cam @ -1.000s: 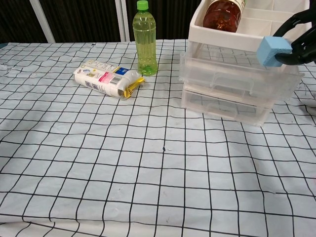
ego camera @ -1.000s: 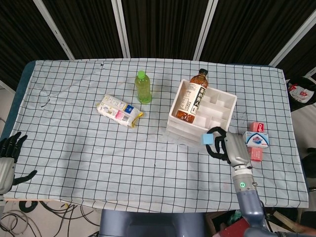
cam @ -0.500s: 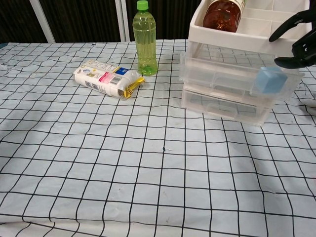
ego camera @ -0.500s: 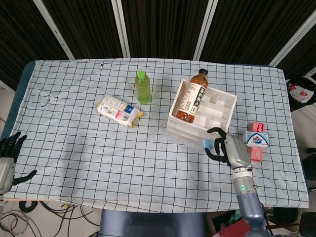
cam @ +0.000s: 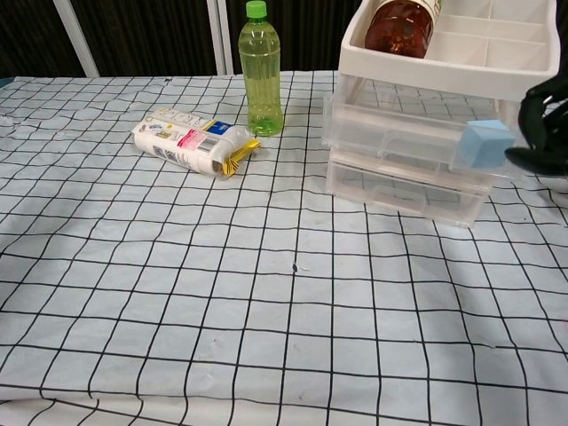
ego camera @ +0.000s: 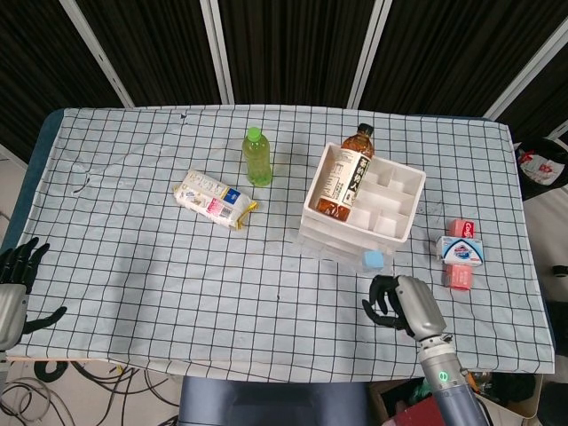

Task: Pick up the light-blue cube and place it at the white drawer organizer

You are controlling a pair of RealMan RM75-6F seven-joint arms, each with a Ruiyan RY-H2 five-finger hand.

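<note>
The light-blue cube [ego camera: 374,259] [cam: 485,144] rests inside the open upper drawer of the white drawer organizer [ego camera: 355,231] [cam: 426,75], held by nothing. In the chest view it sits behind the front of the upper clear drawer, above the cloth. My right hand [ego camera: 399,306] [cam: 546,120] hangs apart from the cube, on the near side of it, with its fingers apart and nothing in them. At the table's near left corner my left hand [ego camera: 13,284] is off the cloth with spread, empty fingers.
A brown tea bottle [ego camera: 344,177] [cam: 404,22] lies in the organizer's left compartment. A green bottle [ego camera: 257,158] [cam: 262,71] and a snack packet [ego camera: 213,200] [cam: 191,142] stand left of it. Small boxes [ego camera: 460,250] lie right of the organizer.
My right hand let go of the cube at the organizer's front and drew back toward the table's near edge. The cube dropped a little and stayed there. The left hand has not moved.
</note>
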